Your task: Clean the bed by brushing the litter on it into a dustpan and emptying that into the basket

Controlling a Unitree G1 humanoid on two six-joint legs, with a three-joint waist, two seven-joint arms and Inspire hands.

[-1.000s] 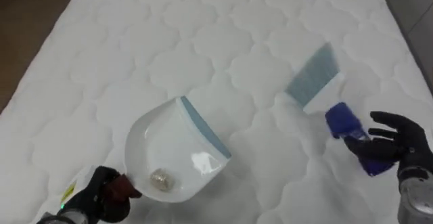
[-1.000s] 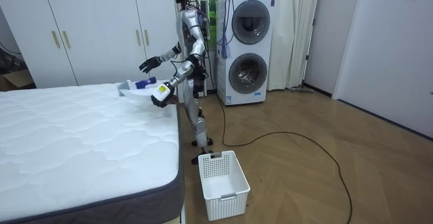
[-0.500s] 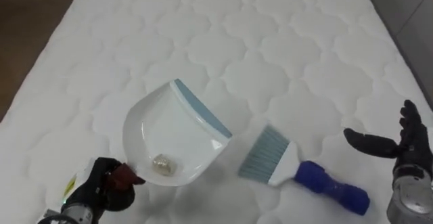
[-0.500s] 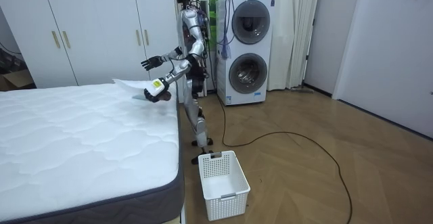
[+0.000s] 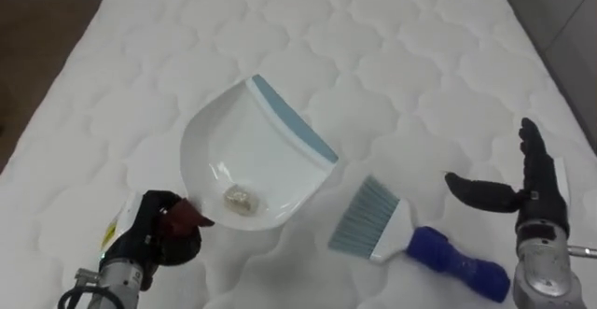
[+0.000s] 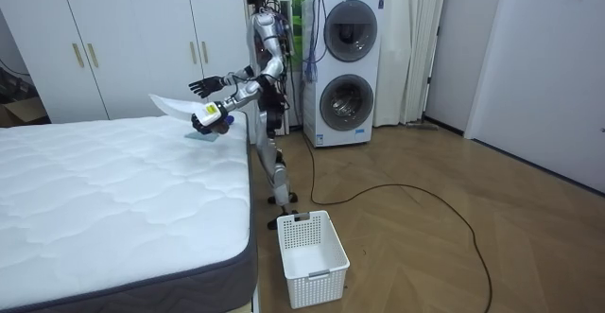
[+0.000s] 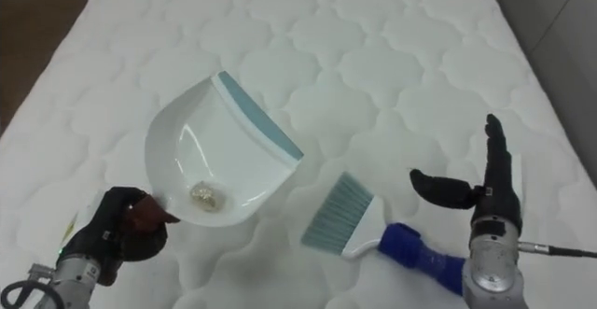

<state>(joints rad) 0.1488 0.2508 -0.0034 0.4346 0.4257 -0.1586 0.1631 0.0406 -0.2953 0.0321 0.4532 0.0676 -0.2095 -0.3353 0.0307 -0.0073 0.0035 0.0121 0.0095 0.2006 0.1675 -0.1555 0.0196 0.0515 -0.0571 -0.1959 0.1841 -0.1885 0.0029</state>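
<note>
Left eye view: the left robot hand grasps the white dustpan, a crumb inside. The brush lies on the bed, the right robot hand released near it. Room view: the robot stands beside the bed, the dustpan held above it.

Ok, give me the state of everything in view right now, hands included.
dustpan: held by its handle, raised over the mattress, tilted.
debris: one small lump, inside the dustpan.
brush: lying flat on the mattress, in neither hand.
left hand: shut on the dustpan handle.
right hand: open, above the mattress beside the brush.
basket: upright on the floor, looks empty.
washer doors: both closed.
wardrobe doors: closed.
</note>
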